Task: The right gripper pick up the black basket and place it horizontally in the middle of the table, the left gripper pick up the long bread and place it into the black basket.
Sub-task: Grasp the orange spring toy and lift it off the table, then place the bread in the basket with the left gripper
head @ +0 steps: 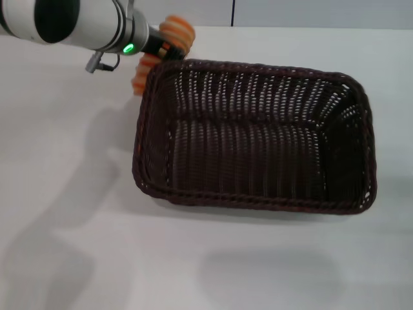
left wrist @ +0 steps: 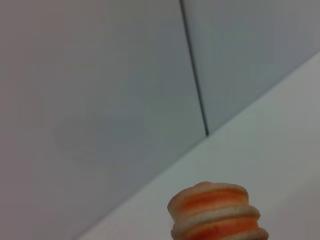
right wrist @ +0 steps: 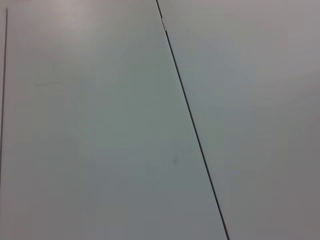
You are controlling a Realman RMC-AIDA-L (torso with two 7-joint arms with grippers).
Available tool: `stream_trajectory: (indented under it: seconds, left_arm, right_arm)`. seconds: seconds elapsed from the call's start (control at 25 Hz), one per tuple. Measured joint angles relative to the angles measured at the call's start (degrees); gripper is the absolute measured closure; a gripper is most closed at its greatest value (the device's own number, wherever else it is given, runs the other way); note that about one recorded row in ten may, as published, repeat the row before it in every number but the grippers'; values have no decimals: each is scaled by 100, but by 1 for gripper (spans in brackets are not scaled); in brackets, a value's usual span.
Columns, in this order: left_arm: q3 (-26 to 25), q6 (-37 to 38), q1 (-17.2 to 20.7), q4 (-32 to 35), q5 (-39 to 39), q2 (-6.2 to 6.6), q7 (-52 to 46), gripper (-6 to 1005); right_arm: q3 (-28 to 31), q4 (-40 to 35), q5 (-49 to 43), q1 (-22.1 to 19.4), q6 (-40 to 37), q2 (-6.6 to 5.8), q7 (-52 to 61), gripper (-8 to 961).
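With the basket (head: 255, 135) already lying flat mid-bench (head: 64, 194), the left hand (head: 157, 44) grips the bread (head: 169, 35) just beyond the basket's far-left corner; next: carry over the rim, lower, release.

The robot's left arm, a thick white cylinder with a small green light lit at the wrist, reached in from the upper left of the head view, angled toward the far side of the work area. The left gripper (head: 162, 45), black, sat at the end of the arm, its fingers closed around the long bread (head: 169, 35), held off the surface. The right arm and its gripper did not appear in the head view.
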Motion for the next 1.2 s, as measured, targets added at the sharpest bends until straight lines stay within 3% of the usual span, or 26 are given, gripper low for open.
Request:
stream_trajectory:
  seconds: [0.16,0.6,0.72,0.76,0.88,1.04,1.16,1.2]
  left_arm:
    - [20,-11,204,-650,-4,3,212,484]
    - [-238,689,104,-191,-9,12,434,562]
    - [-159,632,406,-872,-25,-1,736,575]
    - [-19,588,662,-1441,-50,-1,869,580]
    - [140,450,871,-1975,-158,9,1010,593]
    - [249,-488,1151,-2982,-939,18,1810,645]
    - [329,-1582,1324,-3446,-1984,16,3106,674]
    - [329,-1582,1324,-3446,-1984,16,3106,683]
  right_arm:
    - [2,4,0,-31,-61,6,2,136]
    - [-2,61,0,-29,-136,16,10,136]
    - [-1,68,0,-21,-136,14,15,137]
    - [-1,69,0,-16,-136,13,15,137]
    - [-2,72,0,-11,-136,12,17,137]
    - [0,81,1,6,-135,6,18,136]
    - [30,81,0,28,-114,-1,19,136]
    - [30,81,0,28,-114,-1,19,136]
